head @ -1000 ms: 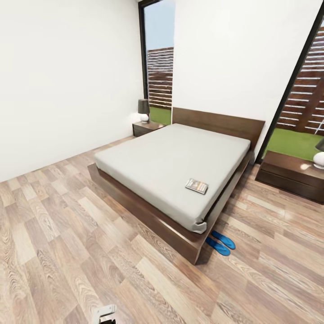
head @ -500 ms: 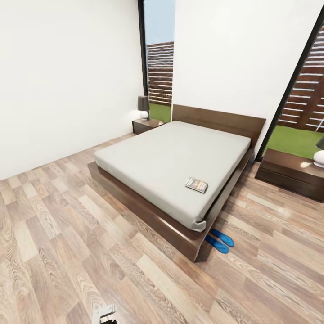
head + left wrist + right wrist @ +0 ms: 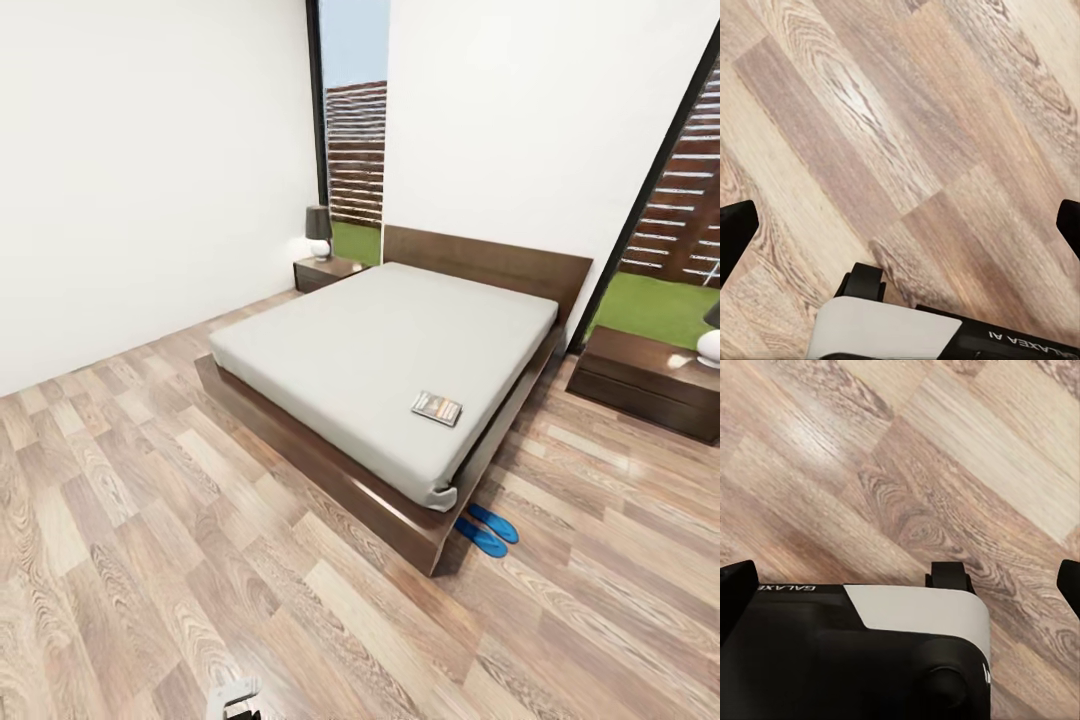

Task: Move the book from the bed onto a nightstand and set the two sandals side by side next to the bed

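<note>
Both pincers, left and right, hang spread wide over the light-brown wood-plank floor, holding nothing. The small dark paperback book lies well ahead to the right on the grey-mattressed bed; I judge the right arm nearer.

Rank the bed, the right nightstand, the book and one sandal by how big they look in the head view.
1. Bed, by far the largest.
2. Right nightstand, partly cut off by the picture's edge.
3. Book and near sandal: they look about alike, so no ranking between them.
</note>
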Motion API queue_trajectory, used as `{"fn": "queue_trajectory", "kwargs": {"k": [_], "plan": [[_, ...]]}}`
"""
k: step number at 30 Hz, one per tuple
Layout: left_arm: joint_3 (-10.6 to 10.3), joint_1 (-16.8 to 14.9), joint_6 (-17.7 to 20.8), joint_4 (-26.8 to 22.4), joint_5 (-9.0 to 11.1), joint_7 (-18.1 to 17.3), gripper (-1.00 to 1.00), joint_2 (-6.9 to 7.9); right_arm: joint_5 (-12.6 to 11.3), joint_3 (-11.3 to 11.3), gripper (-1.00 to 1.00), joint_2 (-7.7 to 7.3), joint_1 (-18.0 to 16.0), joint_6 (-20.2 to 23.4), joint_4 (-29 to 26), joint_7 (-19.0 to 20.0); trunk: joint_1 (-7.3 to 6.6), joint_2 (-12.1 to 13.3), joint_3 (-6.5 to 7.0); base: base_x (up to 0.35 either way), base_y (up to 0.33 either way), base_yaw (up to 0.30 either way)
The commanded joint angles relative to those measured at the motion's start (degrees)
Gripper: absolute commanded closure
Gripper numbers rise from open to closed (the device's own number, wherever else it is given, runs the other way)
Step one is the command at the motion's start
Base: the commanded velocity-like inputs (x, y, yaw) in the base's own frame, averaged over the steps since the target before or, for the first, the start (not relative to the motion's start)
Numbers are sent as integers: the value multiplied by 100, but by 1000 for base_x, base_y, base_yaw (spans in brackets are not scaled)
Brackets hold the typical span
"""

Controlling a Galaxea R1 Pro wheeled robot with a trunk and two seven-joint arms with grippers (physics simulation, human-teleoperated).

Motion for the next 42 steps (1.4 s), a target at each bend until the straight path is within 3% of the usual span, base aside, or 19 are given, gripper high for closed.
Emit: {"fn": "queue_trajectory", "kwargs": {"k": [1,10,24,25,26,28,33,38,42], "plan": [[-50,-3,-18,3,48,24,-100,-1,58,-50,-100,-1,-8,-61,20,4,-23,38,4,0,0,0],[-34,-3,-16,6,58,7,-100,3,43,-49,-100,-19,-8,-87,20,4,-220,399,87,0,0,-13],[-37,-3,-9,12,61,-29,-100,-1,51,-49,-100,0,-8,-82,20,4,-528,961,278,0,0,-240],[-36,-3,-9,12,62,-64,-100,1,51,-49,-100,0,-8,-82,20,4,-550,1001,292,0,0,-259],[-39,-3,-8,12,62,-428,-100,13,47,-49,-100,-9,-8,-84,20,4,-572,1041,307,0,0,-260],[-40,-3,-7,12,71,-703,-100,36,45,-51,-100,-15,-8,-85,20,4,-616,1121,335,0,0,-260],[-41,-3,38,20,80,-1009,-100,67,42,-50,-100,-20,-8,-100,20,4,-726,1322,406,0,0,-260],[-46,-3,68,20,72,-769,-100,126,43,-50,-100,-25,-8,-100,20,4,-835,1522,477,0,0,-260],[-49,-3,168,21,64,-246,-100,227,49,-51,-100,-26,-8,-96,20,4,-923,1683,532,0,0,-260]]}}
